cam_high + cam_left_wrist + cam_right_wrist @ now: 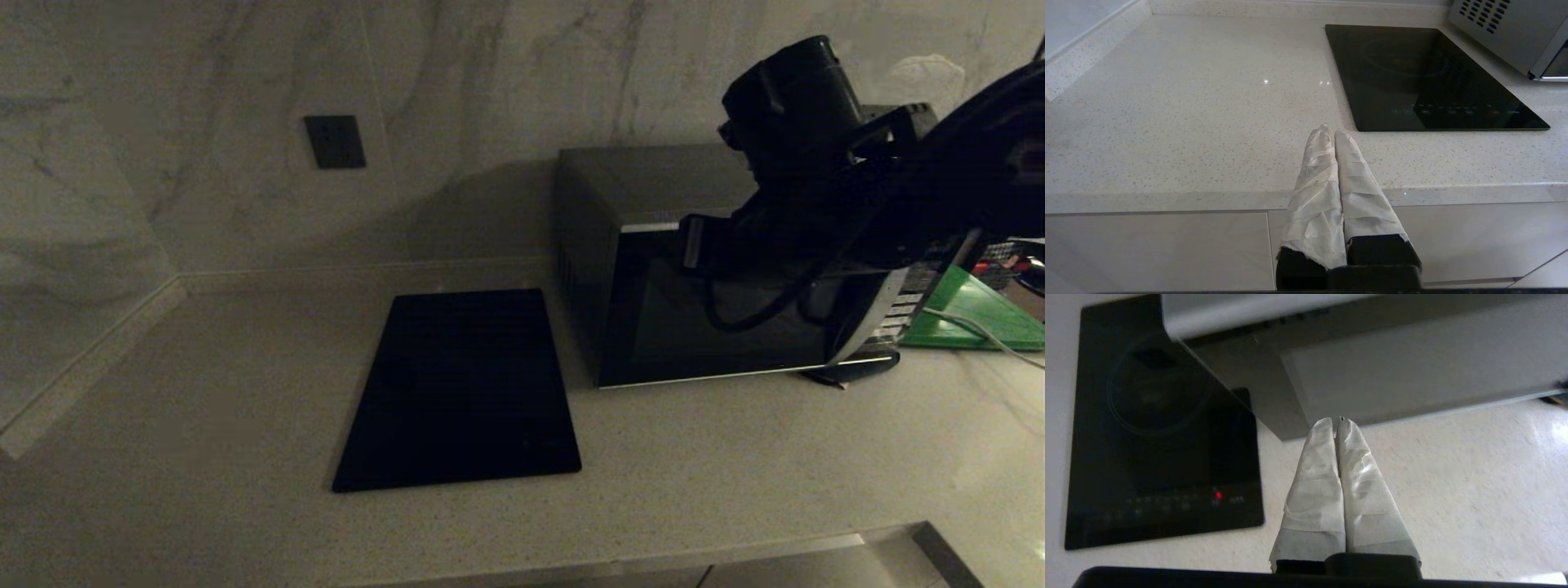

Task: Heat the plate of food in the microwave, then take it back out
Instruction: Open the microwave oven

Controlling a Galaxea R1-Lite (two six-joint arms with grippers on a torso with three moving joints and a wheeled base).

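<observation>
Fingers together, both grippers; right gripper [1340,421] before microwave [702,327]; no legible writing.

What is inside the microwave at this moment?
Cannot be told. The microwave has its door closed; the black glass shows only darkness, and the right arm covers part of it. No plate shows anywhere. The right gripper hangs shut near its front, holding nothing.

Bare counter [204,392] left of black slab [461,388]; microwave [653,278] blocking right
</observation>
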